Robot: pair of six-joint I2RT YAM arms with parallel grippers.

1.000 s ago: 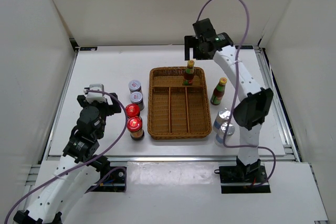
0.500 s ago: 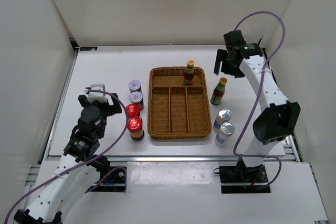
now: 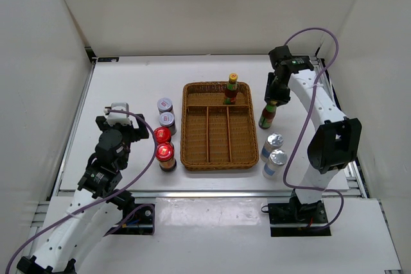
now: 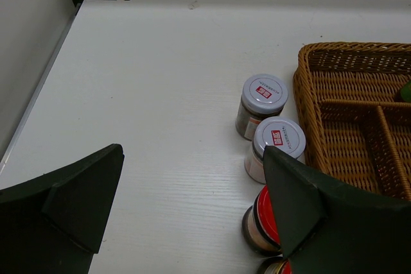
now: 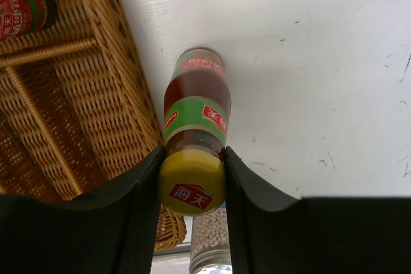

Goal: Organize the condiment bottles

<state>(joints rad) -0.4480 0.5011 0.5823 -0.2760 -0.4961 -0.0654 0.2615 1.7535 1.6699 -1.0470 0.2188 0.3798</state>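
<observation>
The wicker tray [image 3: 184, 126] carries one slim yellow-capped bottle [image 3: 230, 90] upright in its far compartment. At the tray's right rim the right gripper [image 5: 192, 171] is clamped from above on the cap of the second slim bottle [image 5: 196, 107], which stands upright on the table just outside that rim. The carry is judged up and leftward over the rim. The left gripper [image 4: 192, 158], jaws apart and empty, sits left of the tray near the grey-lidded jars [image 4: 263, 97].
</observation>
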